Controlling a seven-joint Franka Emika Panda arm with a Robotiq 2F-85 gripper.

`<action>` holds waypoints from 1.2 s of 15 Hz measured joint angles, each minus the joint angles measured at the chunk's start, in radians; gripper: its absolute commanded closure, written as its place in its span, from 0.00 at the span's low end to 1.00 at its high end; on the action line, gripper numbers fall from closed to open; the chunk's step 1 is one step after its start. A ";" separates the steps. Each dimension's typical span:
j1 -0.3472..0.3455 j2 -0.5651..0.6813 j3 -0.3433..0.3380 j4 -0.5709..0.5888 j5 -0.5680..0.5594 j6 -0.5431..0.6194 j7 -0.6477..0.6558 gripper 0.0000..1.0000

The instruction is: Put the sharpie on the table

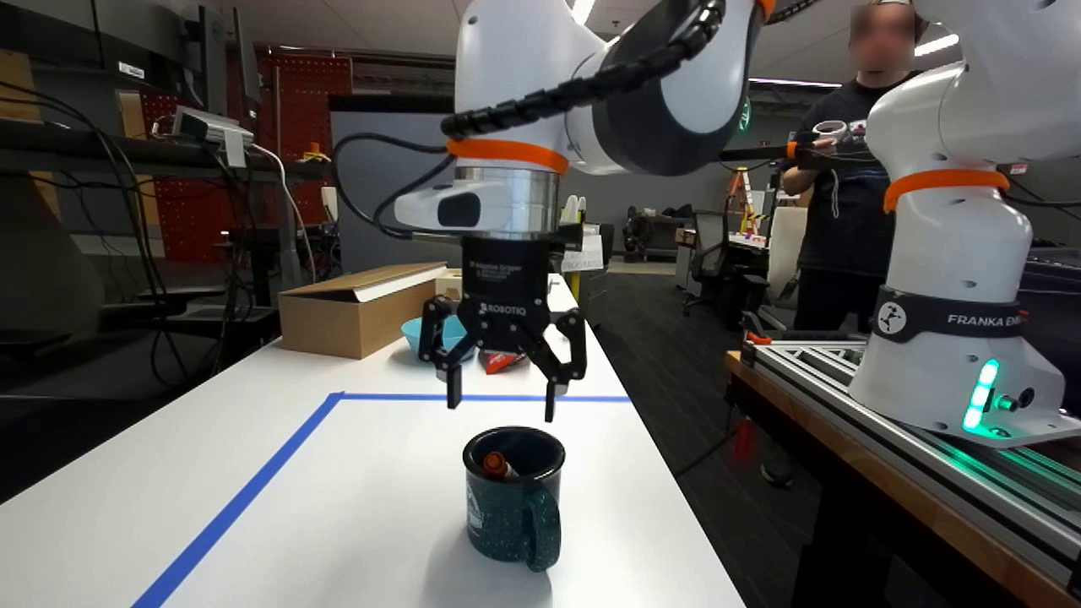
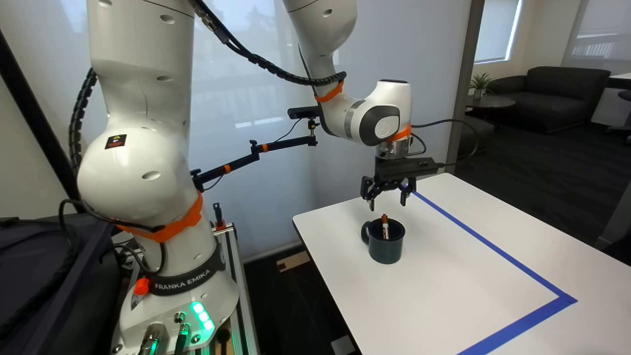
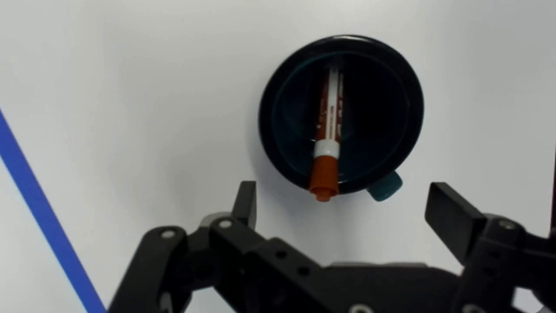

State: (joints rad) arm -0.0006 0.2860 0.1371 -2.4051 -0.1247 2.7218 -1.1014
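Note:
The sharpie (image 3: 329, 130), with a white-and-reddish barrel and an orange cap, leans inside the dark teal mug (image 1: 507, 523). Its cap end rests up at the mug's rim, and its lower end is in shadow in the mug. The sharpie also shows in both exterior views (image 1: 497, 464) (image 2: 385, 227). The mug (image 2: 386, 250) stands upright on the white table (image 2: 443, 281). My gripper (image 1: 502, 412) is open and empty, above the mug and apart from it. In the wrist view the fingers (image 3: 343, 200) stand wide apart, on either side of the cap end.
Blue tape (image 1: 279, 460) outlines a rectangle on the table. A cardboard box (image 1: 359, 317), a light blue bowl (image 1: 414, 333) and a red packet (image 1: 502, 362) stand farther along it. The robot base (image 1: 954, 363) is on a separate workbench beside the table. A person (image 1: 853, 194) stands behind.

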 measured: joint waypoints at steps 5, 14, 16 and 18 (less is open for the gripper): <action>0.004 0.029 0.007 -0.102 0.011 0.138 0.086 0.00; 0.027 0.039 -0.121 -0.186 -0.152 0.316 0.326 0.00; 0.027 0.044 -0.124 -0.186 -0.169 0.335 0.346 0.02; 0.027 0.050 -0.124 -0.186 -0.178 0.360 0.360 0.26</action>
State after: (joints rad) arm 0.0264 0.3359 0.0132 -2.5909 -0.3025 3.0820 -0.7416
